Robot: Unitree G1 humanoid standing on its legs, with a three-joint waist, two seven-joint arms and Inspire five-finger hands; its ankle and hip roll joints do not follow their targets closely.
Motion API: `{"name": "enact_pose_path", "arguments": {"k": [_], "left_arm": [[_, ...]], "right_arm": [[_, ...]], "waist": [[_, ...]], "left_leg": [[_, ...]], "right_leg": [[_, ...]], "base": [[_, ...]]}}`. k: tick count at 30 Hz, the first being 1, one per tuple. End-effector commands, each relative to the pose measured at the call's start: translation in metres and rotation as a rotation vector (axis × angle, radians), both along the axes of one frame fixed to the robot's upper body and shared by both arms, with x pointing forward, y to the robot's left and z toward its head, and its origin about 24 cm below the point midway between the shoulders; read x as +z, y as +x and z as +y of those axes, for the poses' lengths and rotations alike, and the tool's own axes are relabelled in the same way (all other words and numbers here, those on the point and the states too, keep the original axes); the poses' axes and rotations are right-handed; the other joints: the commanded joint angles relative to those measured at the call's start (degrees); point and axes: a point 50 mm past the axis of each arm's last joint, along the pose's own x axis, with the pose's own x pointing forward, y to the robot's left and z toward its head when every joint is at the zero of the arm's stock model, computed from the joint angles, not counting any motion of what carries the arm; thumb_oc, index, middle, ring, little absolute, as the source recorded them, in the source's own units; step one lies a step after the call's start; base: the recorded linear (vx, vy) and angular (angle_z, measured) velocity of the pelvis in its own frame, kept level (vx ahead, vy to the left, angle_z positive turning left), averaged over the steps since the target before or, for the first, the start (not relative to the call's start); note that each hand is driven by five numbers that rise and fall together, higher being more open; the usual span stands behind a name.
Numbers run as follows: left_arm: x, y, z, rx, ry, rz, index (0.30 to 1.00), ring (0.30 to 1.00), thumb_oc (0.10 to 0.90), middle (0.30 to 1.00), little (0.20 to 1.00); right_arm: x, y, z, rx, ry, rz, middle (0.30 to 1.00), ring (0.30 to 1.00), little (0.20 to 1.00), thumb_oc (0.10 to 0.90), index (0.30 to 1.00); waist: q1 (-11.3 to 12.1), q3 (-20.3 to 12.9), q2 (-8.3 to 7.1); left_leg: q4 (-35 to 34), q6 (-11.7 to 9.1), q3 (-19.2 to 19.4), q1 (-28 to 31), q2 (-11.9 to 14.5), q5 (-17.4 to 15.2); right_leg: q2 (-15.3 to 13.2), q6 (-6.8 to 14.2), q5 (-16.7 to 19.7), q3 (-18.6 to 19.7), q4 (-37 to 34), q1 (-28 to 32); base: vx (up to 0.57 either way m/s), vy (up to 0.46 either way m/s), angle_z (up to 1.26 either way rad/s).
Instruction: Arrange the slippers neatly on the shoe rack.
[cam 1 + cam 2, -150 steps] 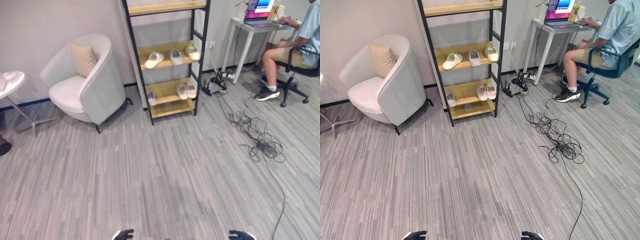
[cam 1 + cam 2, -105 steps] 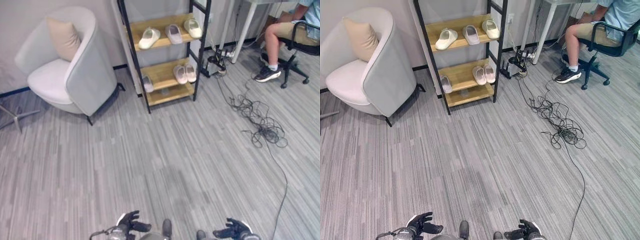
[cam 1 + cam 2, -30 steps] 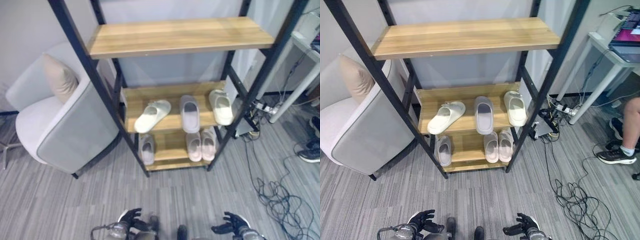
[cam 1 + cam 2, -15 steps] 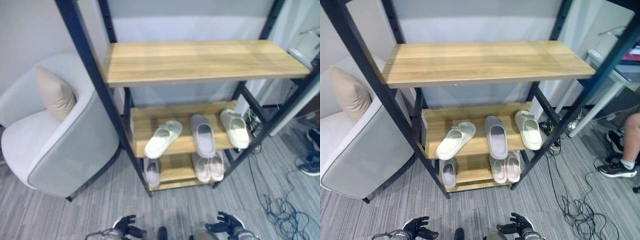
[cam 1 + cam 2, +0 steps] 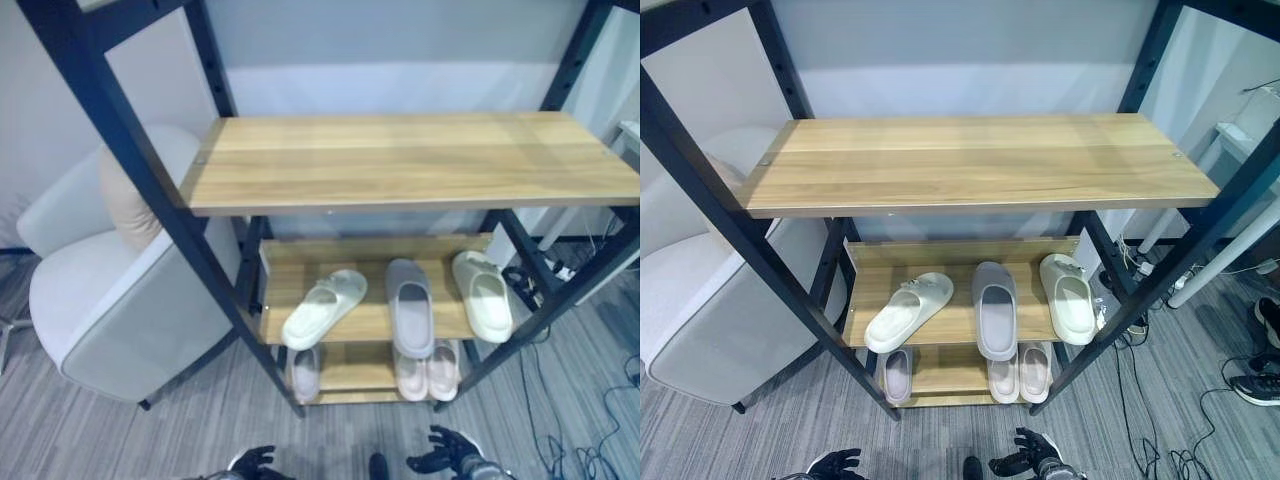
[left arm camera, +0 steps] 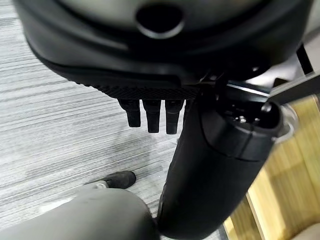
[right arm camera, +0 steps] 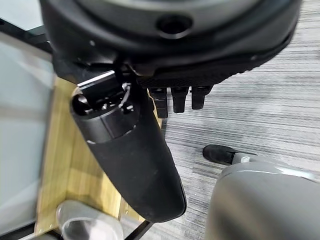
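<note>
The rack (image 5: 700,190) looms larger than half a second ago, its top shelf (image 5: 980,160) now across mid-view (the camera moved; the slippers did not). Three slippers sit on the middle shelf (image 5: 940,322): cream (image 5: 906,311) askew at the left end, grey (image 5: 995,308) mid-shelf, cream (image 5: 1068,298) at the right end. Three sit on the bottom shelf: one (image 5: 897,375) left, a pair (image 5: 1020,373) right. Both hands, left (image 5: 250,464) and right (image 5: 443,455), hang low with fingers loosely spread, holding nothing. An armchair (image 5: 100,320) stands left.

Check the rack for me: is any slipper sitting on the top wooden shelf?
No, the top shelf is bare; three slippers lie on the middle shelf.
</note>
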Motion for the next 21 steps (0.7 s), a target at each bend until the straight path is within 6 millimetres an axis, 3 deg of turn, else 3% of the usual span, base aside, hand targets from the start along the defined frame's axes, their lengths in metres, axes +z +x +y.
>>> {"name": "enact_pose_path", "arguments": {"k": [1, 7, 8, 10, 11, 12, 14, 21], "left_arm": [[0.004, 0.017, -0.004, -0.060, 0.010, -0.053, 0.900, 0.900, 0.800, 0.900, 0.900], [0.004, 0.017, -0.010, -0.075, 0.003, -0.060, 0.900, 0.900, 0.800, 0.900, 0.900], [0.003, 0.015, -0.012, -0.082, 0.003, -0.055, 0.900, 0.900, 0.800, 0.900, 0.900], [0.002, 0.014, -0.014, -0.088, 0.001, -0.050, 0.900, 0.900, 0.800, 0.900, 0.900], [0.001, 0.012, -0.016, -0.089, 0.001, -0.046, 0.900, 0.900, 0.800, 0.900, 0.900], [0.001, 0.011, -0.016, -0.089, 0.000, -0.046, 0.900, 0.900, 0.800, 0.900, 0.900], [0.000, 0.009, -0.023, -0.092, -0.009, -0.041, 0.900, 0.900, 0.800, 0.900, 0.900], [-0.002, 0.007, -0.034, -0.126, -0.025, -0.028, 0.900, 0.900, 0.800, 0.900, 0.900]], "right_arm": [[0.018, 0.028, 0.010, 0.139, 0.019, -0.154, 0.900, 0.900, 0.900, 0.800, 0.900], [0.042, 0.050, 0.036, 0.267, 0.104, -0.305, 0.900, 0.900, 0.900, 0.800, 0.900], [0.060, 0.061, 0.048, 0.333, 0.151, -0.401, 0.900, 0.900, 0.900, 0.800, 0.900], [0.069, 0.064, 0.051, 0.355, 0.167, -0.443, 0.900, 0.900, 0.900, 0.800, 0.900], [0.092, 0.075, 0.058, 0.411, 0.196, -0.554, 0.900, 0.900, 0.900, 0.800, 0.900], [0.092, 0.074, 0.057, 0.411, 0.195, -0.553, 0.900, 0.900, 0.900, 0.800, 0.900], [0.123, 0.081, 0.064, 0.446, 0.259, -0.693, 0.900, 0.900, 0.900, 0.800, 0.900], [0.169, 0.091, 0.077, 0.477, 0.364, -0.887, 0.900, 0.900, 0.900, 0.800, 0.900]], "waist": [[0.44, -0.80, -0.57], [0.38, -0.38, -0.26], [0.31, -0.13, -0.29], [0.24, -0.05, -0.25], [0.07, -0.01, -0.27], [0.08, -0.01, -0.22], [-0.24, -0.25, -0.12], [-0.60, -1.17, -0.24]], "left_leg": [[-0.95, -1.66, 0.64, -3.50, -0.69, 0.32], [-1.59, -2.42, 1.33, -4.16, 0.03, 0.82], [-1.59, -2.61, 1.68, -4.16, 0.23, 0.89], [-1.59, -2.72, 1.83, -4.07, 0.33, 0.82], [-1.59, -2.85, 2.05, -3.81, 0.53, 0.68], [-1.59, -2.85, 2.04, -3.77, 0.54, 0.66], [-1.59, -2.94, 2.23, -3.47, 0.75, 0.57], [-1.59, -2.93, 2.48, -2.96, 0.99, 0.91]], "right_leg": [[-1.63, 4.87, -7.09, 0.94, 0.81, 1.74], [-1.42, 5.03, -7.41, 0.09, 0.09, 1.40], [-1.32, 5.07, -7.46, 0.06, 0.09, 1.53], [-1.30, 5.09, -7.55, -0.02, 0.09, 1.70], [-1.18, 5.12, -7.78, -0.05, 0.09, 1.97], [-1.18, 5.12, -7.80, -0.06, 0.09, 2.01], [-1.11, 5.11, -7.99, 0.00, 0.09, 2.29], [-1.11, 4.95, -7.62, -0.01, 0.09, 2.86]], "base": [[-0.04, -0.029, 0.12], [-0.03, -0.013, 0.03], [0.00, 0.000, 0.00], [0.00, 0.000, 0.00], [0.00, -0.006, -0.03], [-0.03, -0.008, -0.02], [0.00, 0.000, 0.00], [0.00, 0.000, 0.00]]}}
